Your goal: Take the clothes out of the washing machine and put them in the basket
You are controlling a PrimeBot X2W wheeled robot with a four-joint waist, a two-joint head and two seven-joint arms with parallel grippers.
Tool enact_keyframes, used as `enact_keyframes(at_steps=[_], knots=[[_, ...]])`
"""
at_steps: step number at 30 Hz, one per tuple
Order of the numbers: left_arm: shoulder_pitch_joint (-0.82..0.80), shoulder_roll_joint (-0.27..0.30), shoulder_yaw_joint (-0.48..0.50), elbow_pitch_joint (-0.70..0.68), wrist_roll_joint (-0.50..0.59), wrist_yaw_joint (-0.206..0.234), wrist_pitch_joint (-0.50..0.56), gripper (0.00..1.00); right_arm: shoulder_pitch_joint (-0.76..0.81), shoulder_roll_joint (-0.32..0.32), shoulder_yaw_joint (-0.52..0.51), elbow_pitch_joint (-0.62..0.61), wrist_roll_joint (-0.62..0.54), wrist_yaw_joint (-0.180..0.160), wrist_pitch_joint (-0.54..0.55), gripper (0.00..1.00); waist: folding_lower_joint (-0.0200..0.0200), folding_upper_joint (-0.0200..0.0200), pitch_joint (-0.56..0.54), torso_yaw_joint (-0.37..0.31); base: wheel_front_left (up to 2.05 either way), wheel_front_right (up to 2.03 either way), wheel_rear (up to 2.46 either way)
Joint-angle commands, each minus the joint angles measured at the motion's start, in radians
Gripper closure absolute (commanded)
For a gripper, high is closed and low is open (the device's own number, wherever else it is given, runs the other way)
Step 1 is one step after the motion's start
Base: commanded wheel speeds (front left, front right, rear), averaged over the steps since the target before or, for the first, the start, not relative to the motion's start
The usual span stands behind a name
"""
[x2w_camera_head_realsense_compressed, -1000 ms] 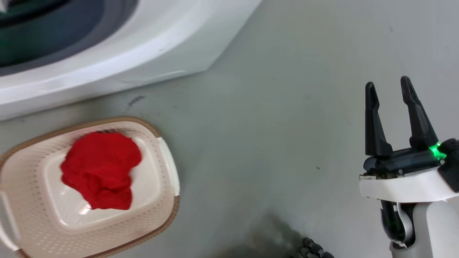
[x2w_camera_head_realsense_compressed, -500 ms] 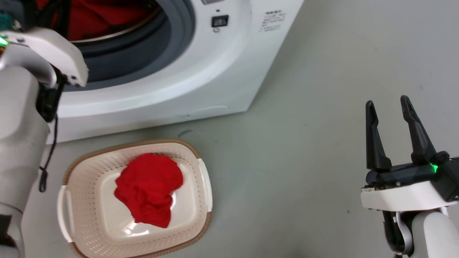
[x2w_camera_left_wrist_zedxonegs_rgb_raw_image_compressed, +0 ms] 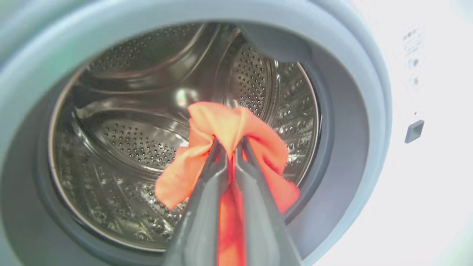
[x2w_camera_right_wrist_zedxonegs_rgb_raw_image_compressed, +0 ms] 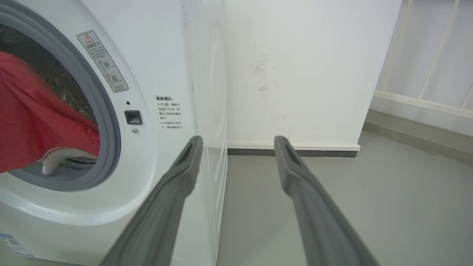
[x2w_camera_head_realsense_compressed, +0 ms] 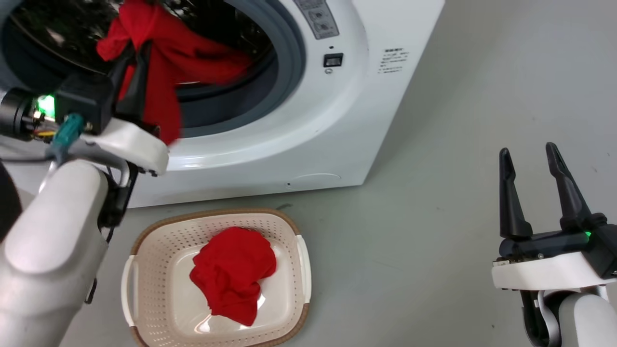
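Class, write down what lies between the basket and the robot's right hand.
Bare grey floor lies between the basket and the open right hand; the head view shows it.

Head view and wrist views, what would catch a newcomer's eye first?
The bright red garment pinched in the left gripper, hanging at the washing machine's open porthole in front of the steel drum. Next, the second red garment heaped in the cream basket on the floor below. The right gripper hangs open over the grey floor to the right.
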Motion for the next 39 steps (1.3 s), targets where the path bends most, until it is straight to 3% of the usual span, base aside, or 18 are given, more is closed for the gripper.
enact_keyframes(at_steps=[1,9,20,29,39], knots=[[0.034,0.007,0.015,-0.058,0.012,0.019,-0.007,1.0,0.015,0.0,-0.007,0.003,-0.008,-0.001,-0.002,0.0,0.0002,0.0,-0.017,0.019,0.0,0.0,0.0],[0.231,0.019,0.052,-0.318,0.029,0.086,-0.005,1.0,0.03,0.0,-0.031,0.007,-0.021,-0.001,-0.002,0.0,0.0002,0.0,-0.059,0.077,0.0,0.0,0.0],[0.441,0.067,0.02,-0.38,-0.014,0.116,0.052,1.0,0.027,0.0,-0.024,-0.006,-0.023,-0.001,-0.002,0.0,0.0002,0.0,-0.029,0.103,0.0,0.0,0.0],[0.49,0.059,-0.072,-0.215,-0.035,0.067,0.174,1.0,-0.003,0.0,-0.019,-0.015,-0.034,-0.001,-0.002,0.0,0.0002,0.0,0.045,0.085,0.0,0.0,0.0],[0.384,-0.049,-0.101,0.14,-0.073,0.0,0.174,1.0,-0.034,0.0,-0.014,-0.037,-0.041,-0.001,-0.002,0.0,0.0002,0.0,0.189,0.054,0.0,0.0,0.0]])
